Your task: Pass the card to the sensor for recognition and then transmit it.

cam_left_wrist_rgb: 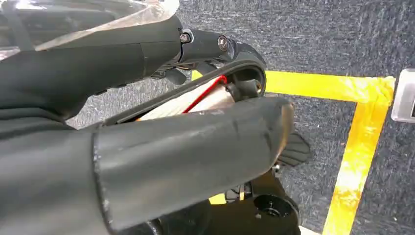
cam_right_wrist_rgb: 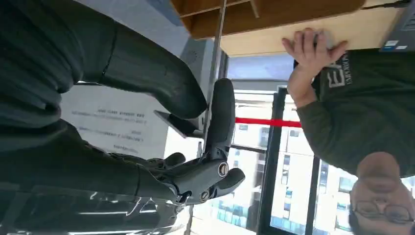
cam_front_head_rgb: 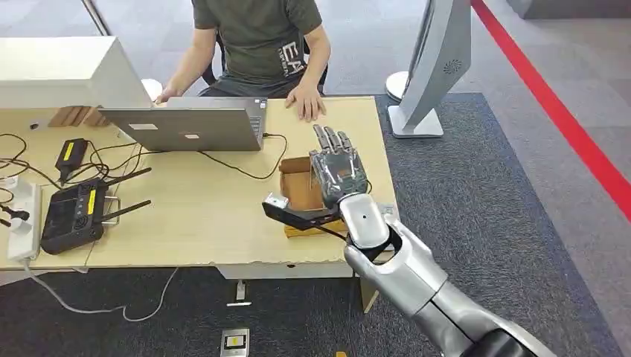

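My right hand point(cam_front_head_rgb: 338, 171) hovers over the right end of the wooden table point(cam_front_head_rgb: 208, 223), back upward, fingers stretched toward a seated person. It hangs above a brown wooden box point(cam_front_head_rgb: 296, 186) that it partly hides. In the right wrist view a thin dark card point(cam_right_wrist_rgb: 178, 125) sits pinched between the thumb and a finger of that hand point(cam_right_wrist_rgb: 147, 122). The person's hand point(cam_front_head_rgb: 306, 104) lies flat on the table's far edge, just beyond my fingertips, and its fingers point(cam_right_wrist_rgb: 311, 46) are spread. My left hand point(cam_left_wrist_rgb: 171, 147) hangs over the carpet, holding nothing, fingers apart.
A grey laptop point(cam_front_head_rgb: 186, 126) stands open in front of the person, its cable looping toward the box. A black router with antennas point(cam_front_head_rgb: 74, 212), a power strip point(cam_front_head_rgb: 22, 219) and loose cables take the table's left end. A white floor stand point(cam_front_head_rgb: 435, 67) rises right of the table.
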`<state>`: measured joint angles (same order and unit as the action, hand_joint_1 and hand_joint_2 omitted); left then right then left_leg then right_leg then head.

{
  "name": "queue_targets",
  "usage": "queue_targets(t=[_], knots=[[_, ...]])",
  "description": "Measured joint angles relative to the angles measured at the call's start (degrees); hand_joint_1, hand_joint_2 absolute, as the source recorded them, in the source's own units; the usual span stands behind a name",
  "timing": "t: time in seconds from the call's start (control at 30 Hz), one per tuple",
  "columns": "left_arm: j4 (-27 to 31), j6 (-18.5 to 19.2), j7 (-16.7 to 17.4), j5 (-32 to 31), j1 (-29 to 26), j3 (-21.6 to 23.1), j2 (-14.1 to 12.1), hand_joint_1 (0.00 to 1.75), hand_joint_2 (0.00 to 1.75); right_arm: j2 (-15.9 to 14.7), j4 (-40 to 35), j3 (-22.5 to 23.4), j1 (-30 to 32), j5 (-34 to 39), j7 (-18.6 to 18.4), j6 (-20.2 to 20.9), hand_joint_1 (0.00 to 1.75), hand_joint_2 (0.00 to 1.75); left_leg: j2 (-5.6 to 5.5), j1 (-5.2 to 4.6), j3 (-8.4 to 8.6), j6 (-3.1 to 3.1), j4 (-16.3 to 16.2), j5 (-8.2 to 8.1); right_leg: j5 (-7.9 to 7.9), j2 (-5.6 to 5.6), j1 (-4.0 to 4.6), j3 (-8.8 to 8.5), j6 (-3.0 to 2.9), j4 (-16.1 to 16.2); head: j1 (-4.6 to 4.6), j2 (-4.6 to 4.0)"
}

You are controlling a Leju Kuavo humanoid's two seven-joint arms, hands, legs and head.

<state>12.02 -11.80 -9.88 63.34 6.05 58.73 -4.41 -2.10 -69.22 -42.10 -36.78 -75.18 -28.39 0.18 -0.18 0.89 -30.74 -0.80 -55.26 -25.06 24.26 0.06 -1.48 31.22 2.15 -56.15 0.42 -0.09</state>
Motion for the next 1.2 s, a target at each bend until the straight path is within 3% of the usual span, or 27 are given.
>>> queue_targets(t=[0.23,0.53,1.2], knots=[[0.0,-0.6,1.3,1.0,0.0,0.0,0.6,0.0,0.0,4.9,7.4,-0.9,-5.9,6.2,0.6,-1.6,1.75,1.75,0.0,0.0,-0.02,-0.01,0.0,0.0,0.0,-0.01,0.0,0.02,0.0,0.0,0.02,0.02],[0.0,-1.8,3.4,2.6,0.0,0.0,1.2,0.0,0.0,8.7,14.4,-1.9,-9.4,6.8,-0.1,-2.0,1.75,1.75,0.0,0.0,-0.03,-0.01,0.0,0.0,0.0,0.0,0.0,0.05,0.0,0.0,0.0,0.0],[0.0,-2.6,2.6,3.8,-0.1,0.0,2.1,0.0,0.0,10.2,17.5,-3.0,-10.0,4.7,-3.0,-2.0,1.75,1.75,0.0,0.0,-0.01,-0.01,0.0,0.0,0.0,0.0,0.0,0.05,0.0,0.0,0.0,0.0]])
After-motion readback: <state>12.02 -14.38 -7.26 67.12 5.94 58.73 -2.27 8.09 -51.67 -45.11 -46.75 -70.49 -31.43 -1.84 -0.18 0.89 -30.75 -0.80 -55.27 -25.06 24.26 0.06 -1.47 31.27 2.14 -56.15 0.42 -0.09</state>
